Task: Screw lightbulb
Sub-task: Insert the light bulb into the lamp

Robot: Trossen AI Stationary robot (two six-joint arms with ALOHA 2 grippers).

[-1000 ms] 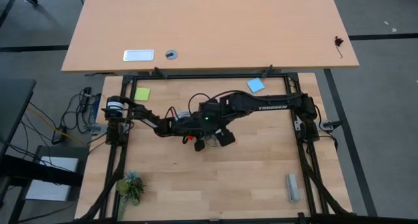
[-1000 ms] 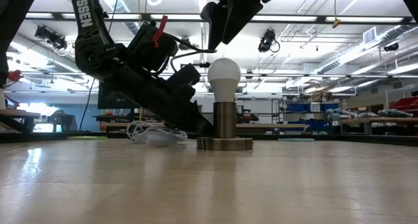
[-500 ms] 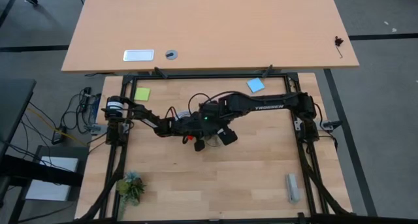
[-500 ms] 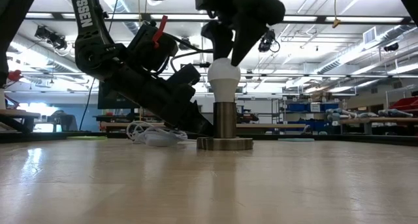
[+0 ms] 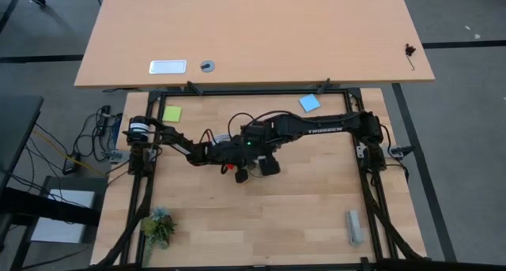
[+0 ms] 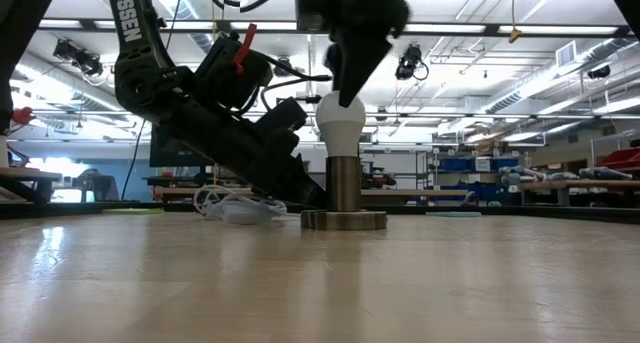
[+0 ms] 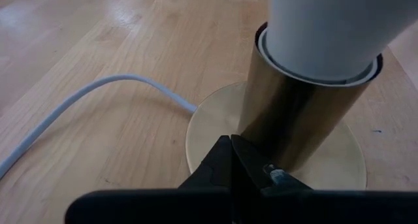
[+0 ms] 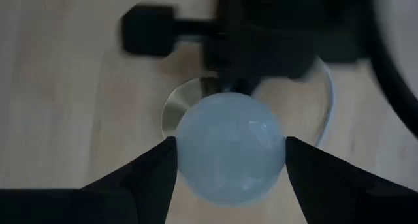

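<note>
right claw (image 8: 228, 162) pinching lightbulb (image 6: 340, 123) from above | left claw (image 7: 232, 160) pressed together at socket base (image 7: 297, 129)

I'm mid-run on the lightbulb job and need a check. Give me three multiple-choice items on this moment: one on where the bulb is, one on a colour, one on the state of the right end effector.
1. Where is the lightbulb?
A. lying flat on the table
B. standing upright in the socket
C. hanging from the cable

2. What colour is the cable that runs to the socket's base?
A. white
B. red
C. black

3. What is the right end effector doing?
A. parked at the table's edge
B. shut on the cable
C. set on the bulb from above, a finger on each side

Answers:
1 B, since the low view shows the bulb upright on the metal cylinder.
2 A, since the left wrist view shows a white cord reaching the brass disc.
3 C, since the right wrist view shows both fingers against the bulb's sides.

The left end effector is shut, low by the socket.
</note>
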